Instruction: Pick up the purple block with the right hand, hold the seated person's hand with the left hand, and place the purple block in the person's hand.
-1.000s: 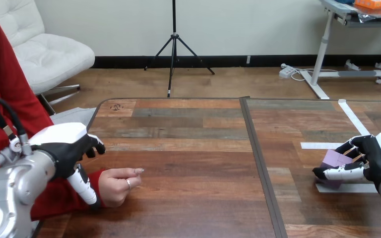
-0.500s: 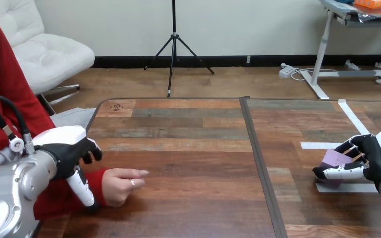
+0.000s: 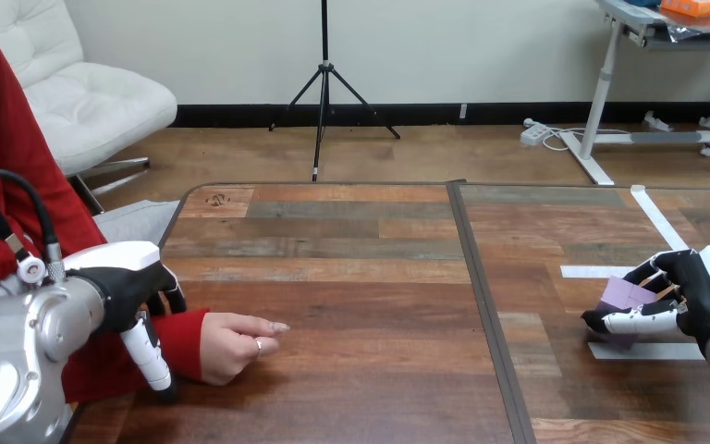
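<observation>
At 4 o'clock on the tabletop, the right robot hand is clamping the purple block, with fingers curling over its far side and the thumb lying across its near edge. The block is sitting at that hand's 9 o'clock, among white tape strips. I cannot tell whether it is clearing the wood or resting on it, as the thumb is hiding its underside.

At 8 o'clock, the left robot hand is hanging over the person's red sleeve, just at the 9 o'clock side of the person's hand. The person's hand is lying on the tabletop, loosely curled, palm not showing, one finger pointing toward 3 o'clock. The left robot hand is not clasping the sleeve or wrist; whether it is touching either, I cannot tell, since its own bulk is covering the contact.

Judging the step:
- The grasp on the block is looking made.
- The hold on the person's hand is looking unfinished.

The next move is calling for the left robot hand settling onto the person's hand and the palm opening upward. Then the block is needing to travel well across the tabletop toward 9 o'clock.

Both robot forearms are running off the bottom edge, and the person's arm is running off at 9 o'clock.
</observation>
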Robot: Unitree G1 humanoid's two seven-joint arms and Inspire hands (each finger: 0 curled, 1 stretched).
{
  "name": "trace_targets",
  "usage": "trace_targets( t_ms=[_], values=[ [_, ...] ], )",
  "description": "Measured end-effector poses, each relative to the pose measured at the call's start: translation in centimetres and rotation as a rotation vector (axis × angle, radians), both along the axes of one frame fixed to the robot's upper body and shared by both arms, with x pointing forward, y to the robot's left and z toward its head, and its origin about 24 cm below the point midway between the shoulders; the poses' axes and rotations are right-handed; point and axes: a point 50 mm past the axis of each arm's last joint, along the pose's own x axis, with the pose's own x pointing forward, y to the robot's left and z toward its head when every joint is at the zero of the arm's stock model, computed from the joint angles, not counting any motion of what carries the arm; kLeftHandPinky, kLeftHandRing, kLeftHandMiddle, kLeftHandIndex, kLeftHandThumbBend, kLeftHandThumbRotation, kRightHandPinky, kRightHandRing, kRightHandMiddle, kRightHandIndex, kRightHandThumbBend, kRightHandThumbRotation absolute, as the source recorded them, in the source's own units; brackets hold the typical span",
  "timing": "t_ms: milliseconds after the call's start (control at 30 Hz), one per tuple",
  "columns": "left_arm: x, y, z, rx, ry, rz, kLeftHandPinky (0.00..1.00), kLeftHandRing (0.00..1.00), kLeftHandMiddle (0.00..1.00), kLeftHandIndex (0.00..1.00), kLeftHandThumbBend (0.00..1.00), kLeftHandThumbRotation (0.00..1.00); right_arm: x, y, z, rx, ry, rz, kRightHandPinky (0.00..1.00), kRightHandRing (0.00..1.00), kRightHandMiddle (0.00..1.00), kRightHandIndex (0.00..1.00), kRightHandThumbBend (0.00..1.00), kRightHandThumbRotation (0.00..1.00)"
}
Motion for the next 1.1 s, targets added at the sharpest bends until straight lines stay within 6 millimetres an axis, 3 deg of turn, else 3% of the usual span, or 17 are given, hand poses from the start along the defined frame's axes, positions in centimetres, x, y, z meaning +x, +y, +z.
trace_targets(
  t_ms=[1100],
  values=[
    [0.32, 0.47, 0.67, 0.042, 0.023, -0.022, 0.61, 0.74, 0.77, 0.74, 0.9, 0.0, 0.18, 0.12, 0.22, -0.001, -0.012, 0.007, 0.42, 0.44, 0.49, 0.48, 0.82, 0.0]
  ],
)
